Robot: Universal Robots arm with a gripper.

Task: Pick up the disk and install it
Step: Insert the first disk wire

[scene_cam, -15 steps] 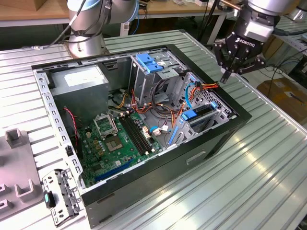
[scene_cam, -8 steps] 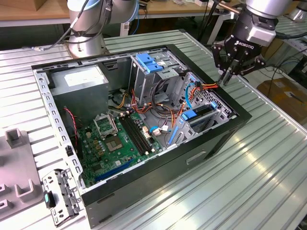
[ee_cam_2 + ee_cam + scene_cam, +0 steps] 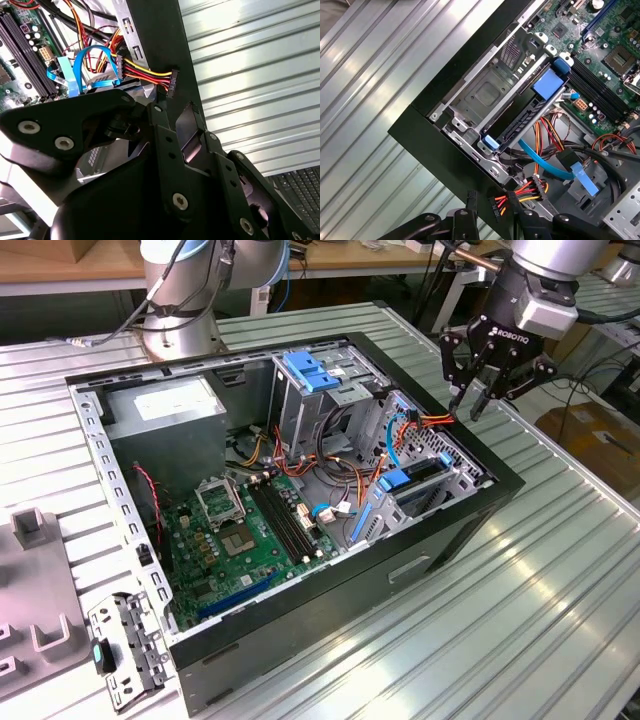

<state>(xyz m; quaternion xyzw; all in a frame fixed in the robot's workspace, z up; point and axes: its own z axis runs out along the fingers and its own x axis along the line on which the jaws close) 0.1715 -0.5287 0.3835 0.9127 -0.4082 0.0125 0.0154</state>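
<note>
I have the gripper (image 3: 470,405) hanging above the right rim of the open computer case (image 3: 300,645), on the exterior view's right and toward the far side. It is clear of everything below it. Its fingers (image 3: 190,127) are drawn in with only a narrow gap between them, and they grip nothing.

The disk (image 3: 420,475) sits inside the case, slotted into the low drive bay at the near right corner, below the gripper and nearer than it. In the first wrist view I see the disk (image 3: 520,125) on edge in the grey metal bay, with its blue plastic ends showing at either end of the slot.

A bundle of red, yellow and black power wires (image 3: 520,192) ends in a black plug just beside the case wall, close under the fingertips. A flat blue cable (image 3: 542,162) runs beside the wires, near the bay.

Left of the bay lies the green motherboard (image 3: 240,530). Beyond it stands the tall grey cage (image 3: 310,405) with a blue latch on top. The case rests on a ribbed metal table (image 3: 540,610).
</note>
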